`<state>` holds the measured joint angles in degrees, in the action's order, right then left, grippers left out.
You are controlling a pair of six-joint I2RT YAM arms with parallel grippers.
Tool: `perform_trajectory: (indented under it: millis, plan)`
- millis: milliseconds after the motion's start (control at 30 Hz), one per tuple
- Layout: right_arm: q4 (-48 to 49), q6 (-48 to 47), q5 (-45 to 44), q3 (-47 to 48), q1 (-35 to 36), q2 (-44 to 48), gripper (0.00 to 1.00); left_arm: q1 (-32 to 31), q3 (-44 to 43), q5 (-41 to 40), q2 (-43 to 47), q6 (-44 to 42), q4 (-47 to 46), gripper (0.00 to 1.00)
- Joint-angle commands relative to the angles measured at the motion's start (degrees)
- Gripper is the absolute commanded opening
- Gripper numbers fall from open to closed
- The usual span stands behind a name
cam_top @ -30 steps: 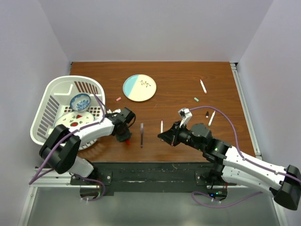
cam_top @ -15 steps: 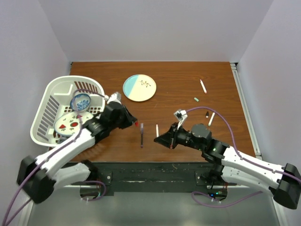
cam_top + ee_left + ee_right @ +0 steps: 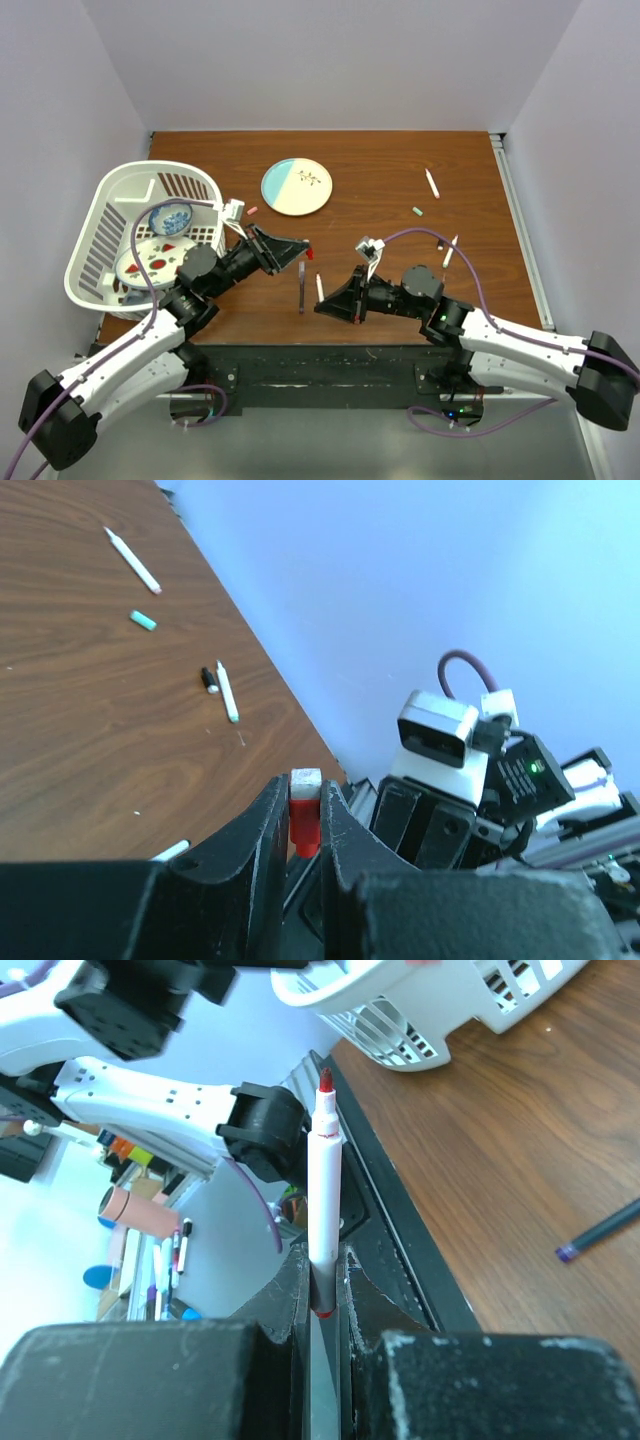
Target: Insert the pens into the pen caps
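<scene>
The red cap [image 3: 305, 820] sits clamped between the two dark fingers of the left gripper [image 3: 303, 810], its white-rimmed end poking up just past their tips. A second ago this gripper was low over the table [image 3: 380, 170] near its front edge. It has since risen and swung to the right, so the cap now hangs in the air above the middle of the table, just beyond the far end of the dark purple pen [image 3: 301, 285] lying there. The red-tipped pen [image 3: 323, 1190] is pinched at its lower end by the right gripper [image 3: 322, 1290], fingers closed tight on the white barrel and the red tip pointing out away from them. That gripper has slid leftward since the earlier view, carrying the pen from right of the purple pen to just beside it, so pen and cap are much nearer each other, though still apart. Nothing else has shifted. At the right a green cap [image 3: 417, 211], a black cap [image 3: 440, 242] and a green-tipped pen [image 3: 450, 251] lie close together, with a white pen [image 3: 432, 183] farther back. A pink cap [image 3: 253, 211] rests between the plate [image 3: 297, 187] and the white basket [image 3: 110, 200].
</scene>
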<state>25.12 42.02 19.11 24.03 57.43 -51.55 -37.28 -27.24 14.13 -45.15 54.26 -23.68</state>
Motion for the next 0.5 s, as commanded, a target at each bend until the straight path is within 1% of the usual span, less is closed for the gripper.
perform_trajectory:
  millis: [0,467]
  plan:
    - [5.3,-0.3,0.8,0.6,1.0,-1.2,0.0,-0.3,1.6,6.6,-0.6,1.3,-11.7,0.0]
    - [5.0,-0.4,-0.8,0.1,1.7,-0.8,0.0,-0.3,5.9,9.6,0.8,4.0,-18.3,0.0]
